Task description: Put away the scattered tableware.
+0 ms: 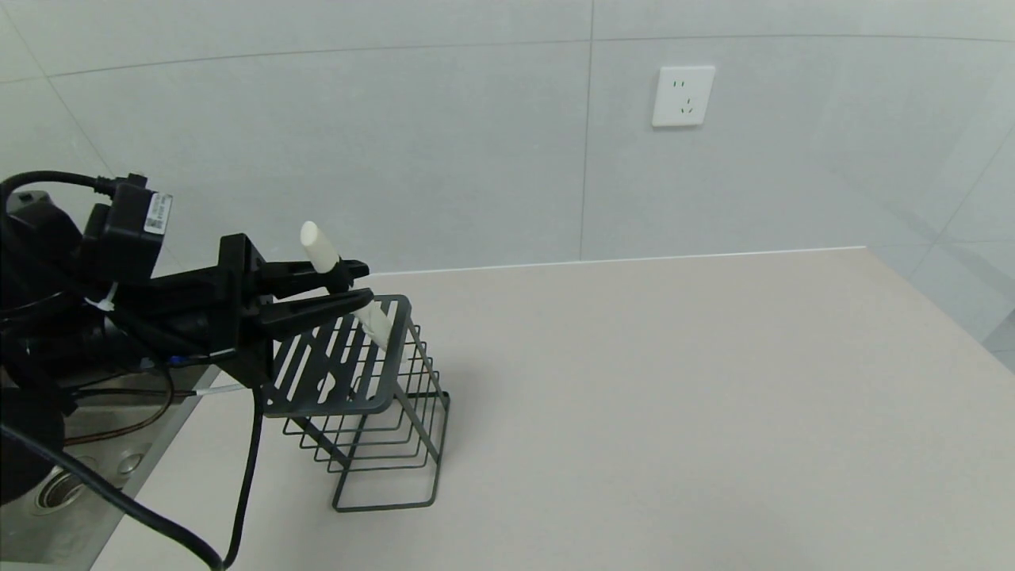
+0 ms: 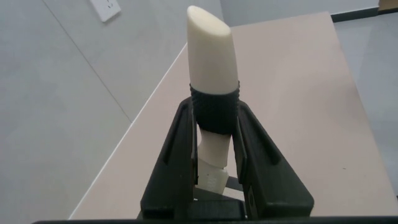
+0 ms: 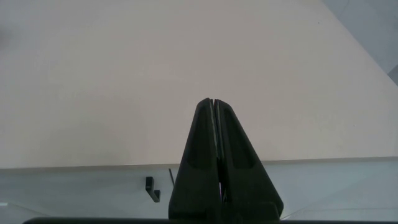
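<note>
In the head view the left gripper (image 1: 365, 284) hangs at the left side of the scene, above the near-left part of a beige countertop (image 1: 674, 396), its two black fingers clamped from either side on a cream-white utensil (image 1: 319, 246) that stands tilted, its rounded top end leaning up and away from the rack while its lower part slants down past the fingers; that lower part reaches the slotted top plate of a black metal rack (image 1: 333, 373), whose wire basket stands on the countertop directly below the gripper, though whether the tip has entered a slot cannot be told; a steel sink (image 1: 63, 476) lies at the countertop's left edge beside the rack, and a white wall socket (image 1: 683, 96) sits on the grey tiled wall (image 1: 396, 135) behind, well apart from everything else; in the left wrist view the same utensil (image 2: 211, 50) rises between the fingers (image 2: 177, 143), which press on a black band (image 2: 214, 109) wrapped round its shaft, with the slanted cream end sticking out well beyond the fingertips, the countertop (image 2: 298, 93) spread out behind it and the wall socket (image 2: 106, 7) at the frame's edge; in the right wrist view the right gripper (image 3: 213, 106) has its jaws pressed together with nothing between them, poised over bare countertop (image 3: 186, 62) near its edge
</note>
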Controlling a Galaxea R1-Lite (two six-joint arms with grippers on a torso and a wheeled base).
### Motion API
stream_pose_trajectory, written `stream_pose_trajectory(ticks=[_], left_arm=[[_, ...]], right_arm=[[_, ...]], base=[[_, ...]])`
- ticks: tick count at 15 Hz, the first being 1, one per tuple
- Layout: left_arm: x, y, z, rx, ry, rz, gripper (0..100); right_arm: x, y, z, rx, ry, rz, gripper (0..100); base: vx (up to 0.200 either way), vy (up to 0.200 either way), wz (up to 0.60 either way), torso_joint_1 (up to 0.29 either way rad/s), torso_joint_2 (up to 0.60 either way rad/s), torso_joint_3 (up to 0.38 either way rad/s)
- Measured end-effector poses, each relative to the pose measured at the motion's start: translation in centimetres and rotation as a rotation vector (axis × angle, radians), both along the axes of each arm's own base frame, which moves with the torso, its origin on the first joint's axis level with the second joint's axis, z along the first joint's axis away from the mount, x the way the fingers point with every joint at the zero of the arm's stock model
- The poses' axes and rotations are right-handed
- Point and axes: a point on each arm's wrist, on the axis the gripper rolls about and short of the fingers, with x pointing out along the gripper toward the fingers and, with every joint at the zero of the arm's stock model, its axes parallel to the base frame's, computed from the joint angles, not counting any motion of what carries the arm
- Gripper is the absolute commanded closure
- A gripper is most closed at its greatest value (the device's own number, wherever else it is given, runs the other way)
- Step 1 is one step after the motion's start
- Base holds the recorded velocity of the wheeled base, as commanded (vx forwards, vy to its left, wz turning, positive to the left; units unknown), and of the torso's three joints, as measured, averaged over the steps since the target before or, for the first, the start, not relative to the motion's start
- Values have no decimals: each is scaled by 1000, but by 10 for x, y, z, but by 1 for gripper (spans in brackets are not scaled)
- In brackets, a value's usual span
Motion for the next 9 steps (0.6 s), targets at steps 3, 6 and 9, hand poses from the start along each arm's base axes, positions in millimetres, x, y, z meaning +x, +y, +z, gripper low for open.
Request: stream_pose_trajectory(ticks=[3, 6, 9], left_arm=[[5, -1, -7, 2, 20, -1, 100], [8, -3, -13, 3, 45, -7, 100], [9, -3, -18, 4, 62, -8, 100]], right_arm=[[0, 0, 0, 0, 0, 0, 100], [0, 0, 0, 0, 0, 0, 100], [0, 0, 0, 0, 0, 0, 100]], base=[[0, 0, 0, 0, 0, 0], [0, 0, 0, 0, 0, 0], [0, 0, 0, 0, 0, 0]])
